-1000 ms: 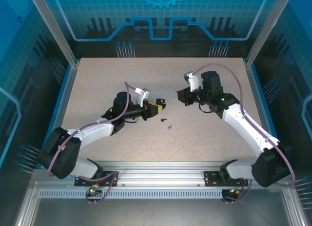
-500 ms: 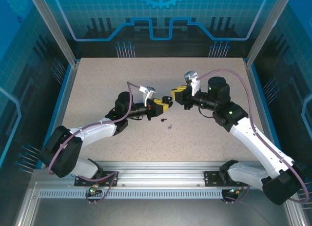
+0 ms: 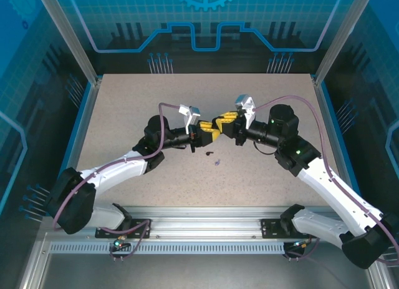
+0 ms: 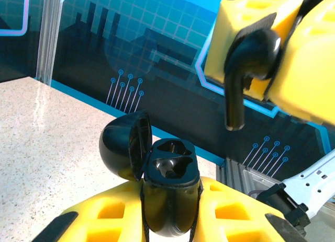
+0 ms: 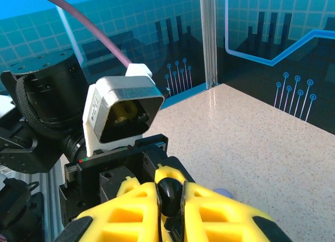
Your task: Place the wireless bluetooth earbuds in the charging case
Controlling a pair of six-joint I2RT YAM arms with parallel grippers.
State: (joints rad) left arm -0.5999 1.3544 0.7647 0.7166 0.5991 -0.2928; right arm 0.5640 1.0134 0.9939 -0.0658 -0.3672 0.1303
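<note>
A: What encloses it?
B: Blue circuit-print walls (image 3: 199, 27) around a speckled table (image 3: 124, 114).
A: And the fingers?
B: The left gripper (image 4: 170, 213) clamps the open charging case (image 4: 170, 171). The right gripper (image 4: 261, 48) pinches the held black earbud (image 4: 243, 64) at one o'clock above the case, apart from it.
A: Others?
B: At six o'clock on the table, a loose black earbud (image 3: 207, 153) and a lavender earbud (image 3: 217, 162).

**Three Cameras, One Meeting Point**

The top camera looked down from high behind the near edge, taking in the whole table (image 3: 124, 102). The left wrist camera rode tight behind the left gripper (image 3: 213, 133), facing the right gripper (image 3: 219, 123) just ahead. The right wrist camera stared back, close on that left wrist camera (image 5: 123, 119). All three shared the spot where the grippers met.
</note>
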